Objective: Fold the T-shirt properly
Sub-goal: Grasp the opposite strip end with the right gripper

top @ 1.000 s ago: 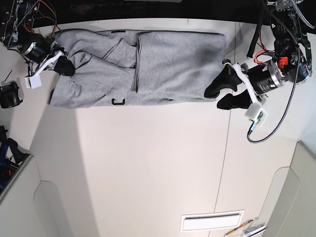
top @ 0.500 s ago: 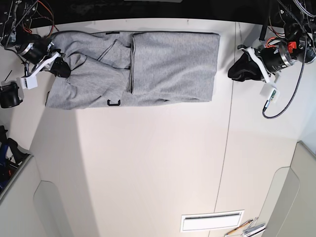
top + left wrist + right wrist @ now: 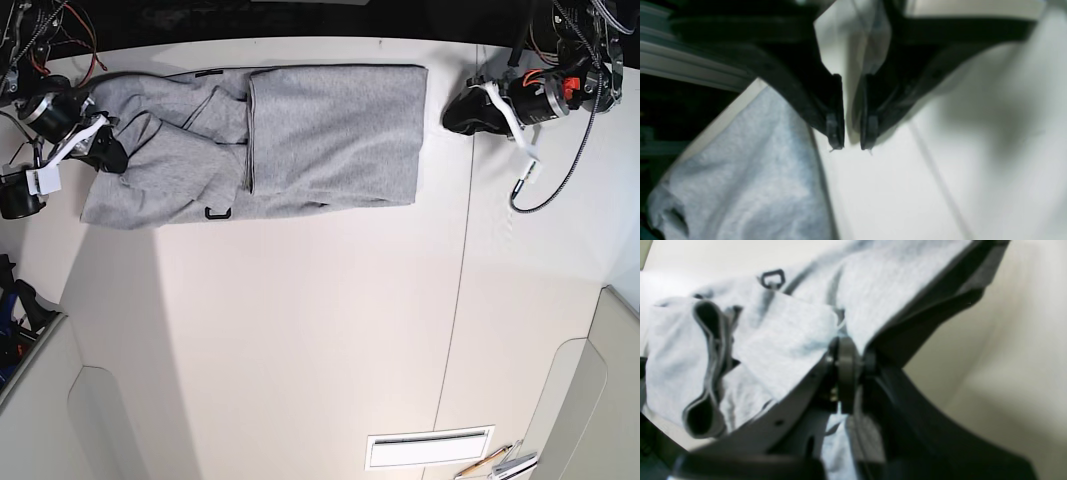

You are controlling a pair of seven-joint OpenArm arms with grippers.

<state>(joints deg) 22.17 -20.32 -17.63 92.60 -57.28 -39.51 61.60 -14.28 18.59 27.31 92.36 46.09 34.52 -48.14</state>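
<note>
The T-shirt, a large heather-grey cotton garment partly folded into a long band, lies along the far edge of the pale table. One layer is doubled over at its right half, and the rumpled sleeve and collar end sits at the left. The plain side faces up; only a small black mark shows at the near hem.

The right gripper, at the left of the base view, is closed on grey cloth at the rumpled end; its wrist view shows fabric pinched between the fingertips. The left gripper hangs over bare table just beside the shirt's right edge. Its jaws are nearly together with a thin gap and nothing between them.

With only one end held, a further pull leftward would likely drag the whole band along and skew the doubled layer. The bunched sleeve could also get trapped inside the next fold, leaving a lumpy, uneven result.
</note>
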